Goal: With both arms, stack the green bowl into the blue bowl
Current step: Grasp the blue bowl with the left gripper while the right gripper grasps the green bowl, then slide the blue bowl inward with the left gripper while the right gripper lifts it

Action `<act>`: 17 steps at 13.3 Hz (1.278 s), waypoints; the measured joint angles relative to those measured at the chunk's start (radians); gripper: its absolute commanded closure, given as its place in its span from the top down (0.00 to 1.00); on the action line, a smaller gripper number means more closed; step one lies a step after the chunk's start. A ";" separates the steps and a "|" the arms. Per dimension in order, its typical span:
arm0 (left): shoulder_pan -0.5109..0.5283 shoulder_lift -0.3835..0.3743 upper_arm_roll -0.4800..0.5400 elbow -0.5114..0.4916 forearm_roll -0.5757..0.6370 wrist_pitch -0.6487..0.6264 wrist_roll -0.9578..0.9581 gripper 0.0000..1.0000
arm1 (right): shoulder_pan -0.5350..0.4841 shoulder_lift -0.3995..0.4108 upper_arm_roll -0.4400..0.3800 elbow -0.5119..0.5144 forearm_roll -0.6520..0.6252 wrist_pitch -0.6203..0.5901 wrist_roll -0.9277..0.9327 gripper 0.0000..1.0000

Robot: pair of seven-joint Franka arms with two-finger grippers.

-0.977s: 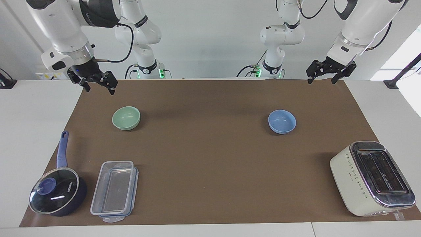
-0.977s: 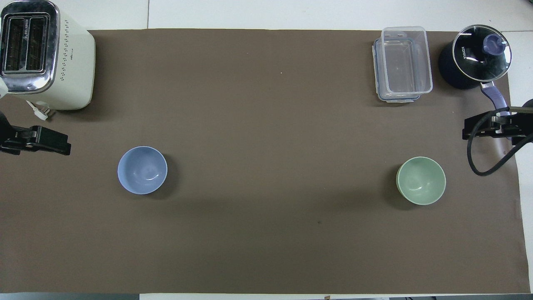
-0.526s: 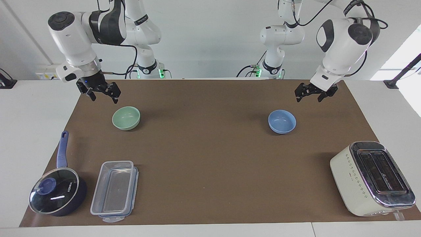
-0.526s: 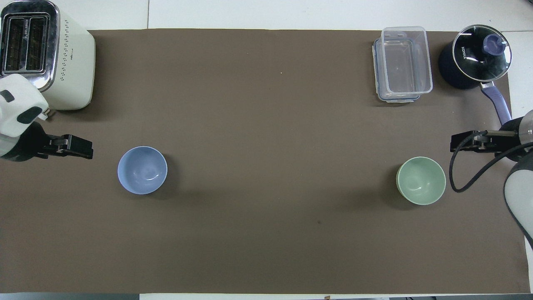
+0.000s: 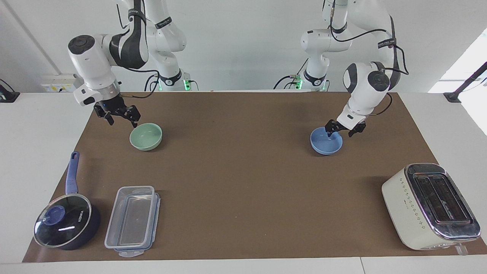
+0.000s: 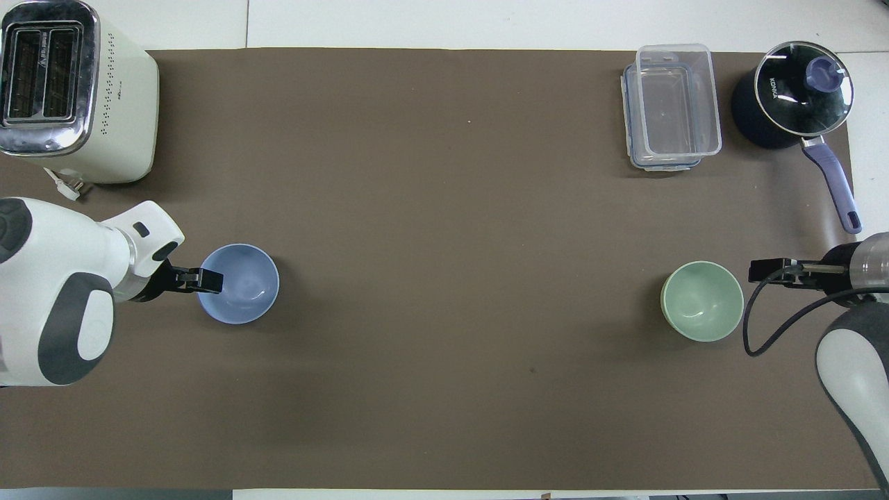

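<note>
While both arms reach in, the clutter sits well apart from the bowls: a cream toaster (image 5: pixel 430 205) at the lower right of the facing view, and at its lower left a clear lidded container (image 5: pixel 132 220) just beside a dark blue saucepan (image 5: pixel 66 220) with a glass lid, its handle pointing up the frame. Nothing lies between the two bowls; bare mat separates them.

At the upper right of the facing view, the left gripper (image 5: pixel 343 131) is down at the blue bowl (image 5: pixel 326 141), jaws spread across the rim on the side toward the left arm's end of the table: one finger dips inside the bowl, the other hangs outside. Whether a finger touches the rim cannot be told. In the overhead view the same left gripper (image 6: pixel 201 279) overlaps that bowl's (image 6: pixel 239 285) edge at middle left.

At the upper left of the facing view, the right gripper (image 5: pixel 121 117) hangs just beside the green bowl (image 5: pixel 146 137), fingers spread, holding nothing and apart from the rim.

Everything rests on a brown mat (image 5: pixel 243 182) covering a white table (image 5: pixel 38 152), with a plain pale wall at the top of the frame.
</note>
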 measured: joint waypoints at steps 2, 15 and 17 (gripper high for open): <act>0.000 0.008 0.000 0.000 0.000 0.019 0.001 0.72 | -0.023 0.036 -0.001 -0.049 0.000 0.076 -0.038 1.00; -0.052 0.056 -0.003 0.233 -0.048 -0.224 0.042 0.00 | -0.034 0.101 -0.002 -0.099 0.041 0.131 -0.051 0.00; -0.167 0.098 -0.006 0.411 -0.101 -0.346 -0.080 0.00 | -0.034 0.101 -0.002 -0.099 0.044 0.131 -0.051 0.00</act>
